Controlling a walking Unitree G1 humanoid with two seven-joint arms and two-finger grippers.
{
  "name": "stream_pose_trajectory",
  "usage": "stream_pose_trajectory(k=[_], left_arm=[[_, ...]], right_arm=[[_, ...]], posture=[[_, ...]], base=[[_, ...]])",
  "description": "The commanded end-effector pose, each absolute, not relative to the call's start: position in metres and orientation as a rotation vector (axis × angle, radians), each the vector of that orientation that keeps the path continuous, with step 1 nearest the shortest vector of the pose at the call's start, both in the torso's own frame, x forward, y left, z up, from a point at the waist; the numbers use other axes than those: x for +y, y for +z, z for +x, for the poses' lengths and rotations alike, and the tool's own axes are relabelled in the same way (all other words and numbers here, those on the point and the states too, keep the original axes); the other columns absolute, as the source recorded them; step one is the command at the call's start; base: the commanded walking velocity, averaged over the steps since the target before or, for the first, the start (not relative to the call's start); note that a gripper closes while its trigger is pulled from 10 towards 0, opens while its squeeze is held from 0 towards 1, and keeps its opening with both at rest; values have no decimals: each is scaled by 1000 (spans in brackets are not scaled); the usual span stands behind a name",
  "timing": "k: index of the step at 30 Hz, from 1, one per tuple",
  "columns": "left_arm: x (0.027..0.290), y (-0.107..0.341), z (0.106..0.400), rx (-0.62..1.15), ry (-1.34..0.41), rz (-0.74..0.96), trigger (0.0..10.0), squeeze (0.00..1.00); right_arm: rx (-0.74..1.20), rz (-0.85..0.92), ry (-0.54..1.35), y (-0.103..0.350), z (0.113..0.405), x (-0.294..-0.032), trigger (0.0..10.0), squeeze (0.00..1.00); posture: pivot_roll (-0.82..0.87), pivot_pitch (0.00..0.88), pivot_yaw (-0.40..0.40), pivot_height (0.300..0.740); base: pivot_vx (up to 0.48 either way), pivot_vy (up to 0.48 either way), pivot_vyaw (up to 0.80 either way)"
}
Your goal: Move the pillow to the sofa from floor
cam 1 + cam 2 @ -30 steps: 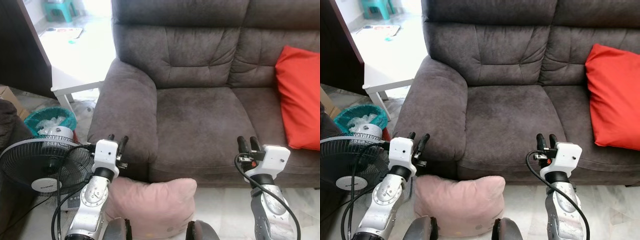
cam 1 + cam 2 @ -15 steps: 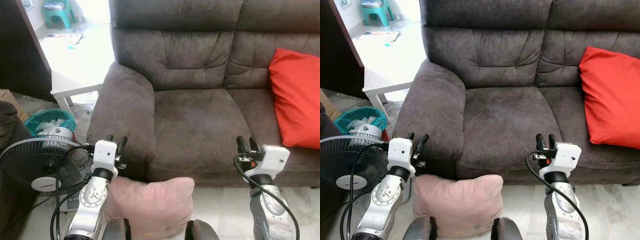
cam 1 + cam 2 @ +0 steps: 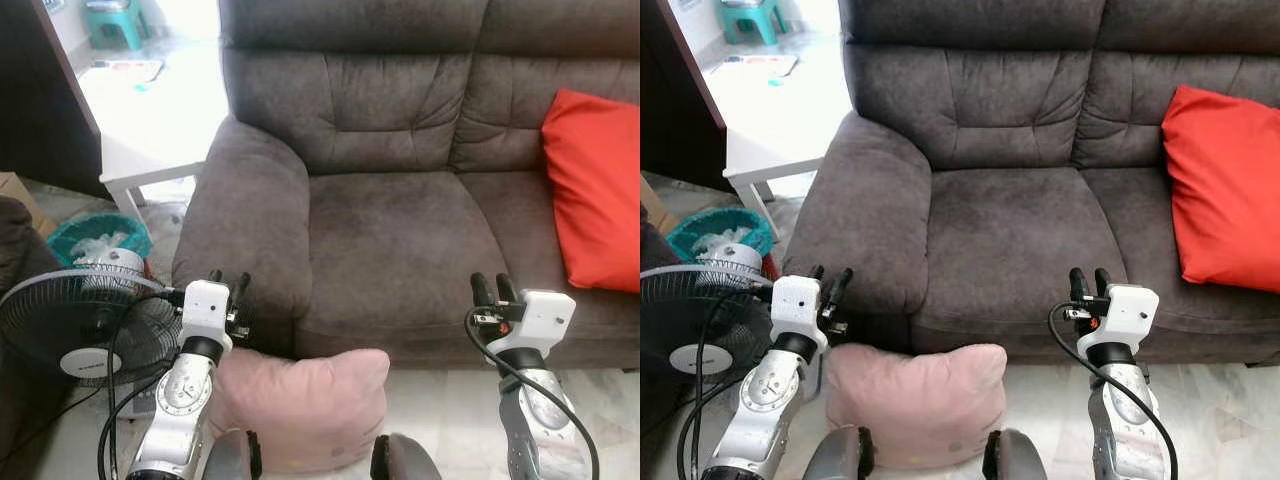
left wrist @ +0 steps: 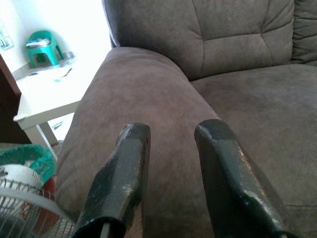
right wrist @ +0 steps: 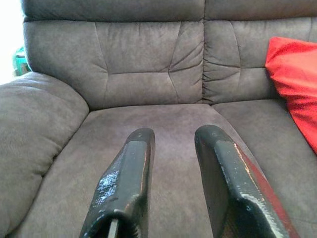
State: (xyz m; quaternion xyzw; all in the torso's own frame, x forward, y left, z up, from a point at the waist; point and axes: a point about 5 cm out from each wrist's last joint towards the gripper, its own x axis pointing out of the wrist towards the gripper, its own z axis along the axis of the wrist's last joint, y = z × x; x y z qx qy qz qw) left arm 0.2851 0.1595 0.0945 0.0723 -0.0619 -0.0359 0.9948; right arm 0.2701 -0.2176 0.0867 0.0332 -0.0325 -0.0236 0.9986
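— Pink, is it, that pillow? Where does it lie?

— Pale pink, yes. It lies on the light tiled floor, pressed up against the front of the sofa, below the join of the left armrest and the seat cushion. The robot's two knees show just in front of it.

— And the sofa?

— Dark grey-brown plush. Its seat is bare on the left side; a red cushion leans against the backrest on the right side.

— What are the arms doing?

— Both are raised in front of the robot. The left gripper is held in front of the armrest, above the pillow's left top corner and apart from it. In its wrist view the two black fingers stand parted with nothing between them, pointing at the armrest.

— The right one?

— The right gripper hovers at the seat's front edge, to the right of the pillow and higher than it. Its fingers are parted too and empty, aimed at the seat and backrest.

— Anything else around?

— To the robot's left a black standing fan sits close to the left arm, with a teal basket behind it. Further back there is a white low table, and a teal stool in the bright area beyond.
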Motion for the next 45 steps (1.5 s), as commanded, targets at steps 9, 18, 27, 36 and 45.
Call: stream_pose_trajectory(k=[9, 18, 27, 36, 45], left_arm=[[162, 92, 285, -112, -48, 133, 10000, 0], [162, 91, 285, -105, -44, 134, 10000, 0], [163, 90, 285, -100, -41, 134, 10000, 0], [162, 88, 285, -94, -40, 134, 10000, 0], [163, 87, 285, -89, -39, 135, 10000, 0]], right_arm=[[-78, 66, -46, 89, 269, -219, 10000, 0], [-80, 63, -38, 89, 269, -217, 10000, 0], [-44, 49, -30, 85, 270, -216, 10000, 0], [-44, 49, -28, 85, 270, -215, 10000, 0], [-60, 58, -30, 86, 269, -216, 10000, 0]], posture=[[27, 55, -35, 556], [28, 56, -35, 556], [28, 57, -35, 543], [26, 55, -34, 504], [27, 56, -34, 504]], base=[[0, 0, 0], [0, 0, 0], [0, 0, 0], [0, 0, 0], [0, 0, 0]])
